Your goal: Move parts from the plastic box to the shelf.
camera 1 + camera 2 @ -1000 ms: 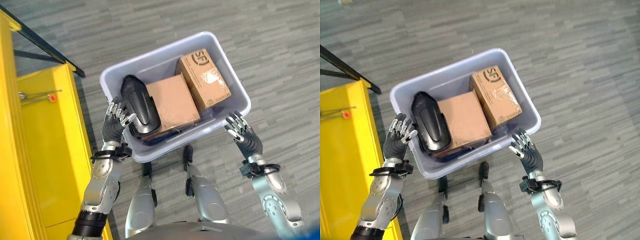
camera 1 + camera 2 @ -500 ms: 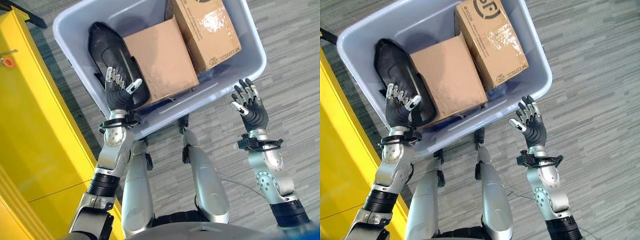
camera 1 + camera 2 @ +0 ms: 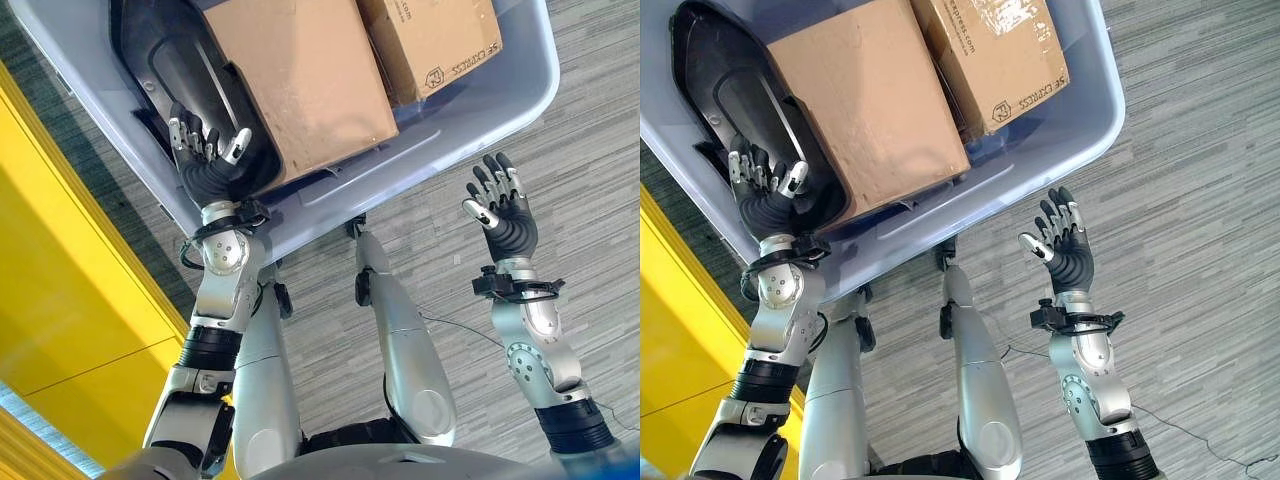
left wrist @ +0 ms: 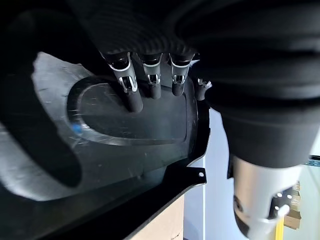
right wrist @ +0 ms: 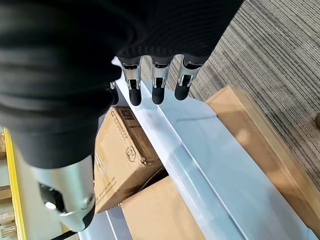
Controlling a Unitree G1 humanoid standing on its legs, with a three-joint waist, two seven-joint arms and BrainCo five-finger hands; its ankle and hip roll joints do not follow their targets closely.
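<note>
Looking down past my arms, I find the plastic box (image 3: 470, 120) standing on grey striped floor (image 3: 580, 180) directly ahead of me, pale blue-grey with a thick rim. Inside it lie three parts: a black moulded part (image 3: 180, 70) at my left, a plain cardboard box (image 3: 300, 80) just beside it in the middle, and a printed cardboard box (image 3: 430, 40) at my right, touching the plain one. My left hand (image 3: 208, 165) is inside the plastic box, over the near end of the black moulded part. Its fingers (image 4: 131, 95) are straight and slightly spread, the dark tips at the part's glossy recessed face; whether they actually touch it I cannot tell. They are curled round nothing. My right hand (image 3: 503, 212) is raised outside the plastic box, near its right front corner and apart from the wall, palm turned toward it. Its fingers (image 5: 157, 85) are straight and spread, holding nothing, and its wrist view looks over the rim at both cardboard boxes. The yellow shelf (image 3: 70, 290) stands at my left, close alongside the plastic box. All three parts are in the plastic box; none is in either hand.
</note>
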